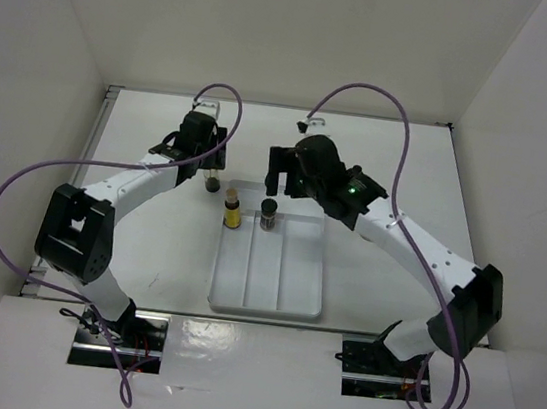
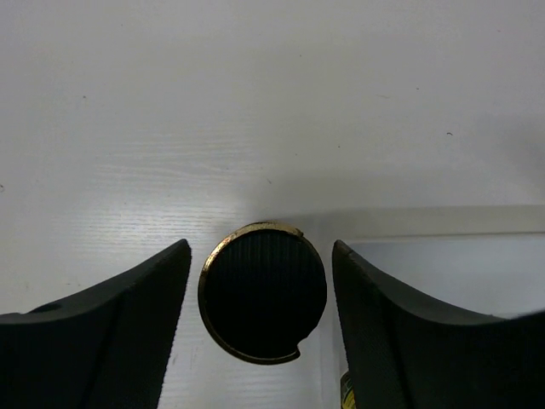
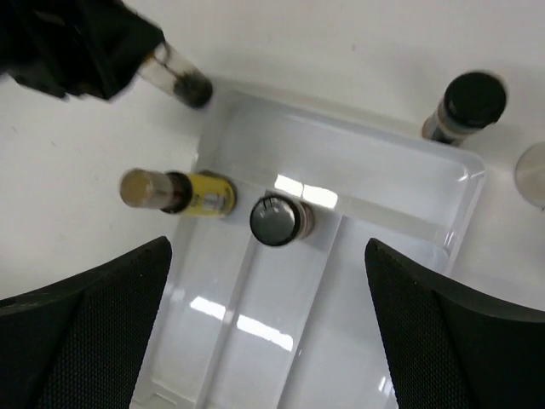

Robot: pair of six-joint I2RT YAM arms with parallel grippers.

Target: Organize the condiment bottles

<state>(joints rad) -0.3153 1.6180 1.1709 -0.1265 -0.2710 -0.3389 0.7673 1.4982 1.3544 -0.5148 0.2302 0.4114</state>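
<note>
Just beyond the far-left corner of the white tray [image 1: 268, 285], the black-capped bottle [image 2: 264, 294] stands cap-up, long axis vertical, between the fingers of the left gripper [image 2: 260, 245]; they sit narrow, a sliver of gap each side, so I cannot tell whether they grip; the tan-capped yellow bottle [image 3: 174, 192] at the left lane's far end could obstruct; the dark jar [image 3: 274, 220] stands in the middle lane under the right gripper [image 3: 268, 256], wide and empty; a second capped bottle [image 3: 464, 106] waits past the far-right corner

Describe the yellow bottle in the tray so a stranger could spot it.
Find the white divided tray mid-table. At its left lane's far end stands the yellow bottle, tan-capped; the jar beside it, in the middle lane, is shorter and dark.
</note>
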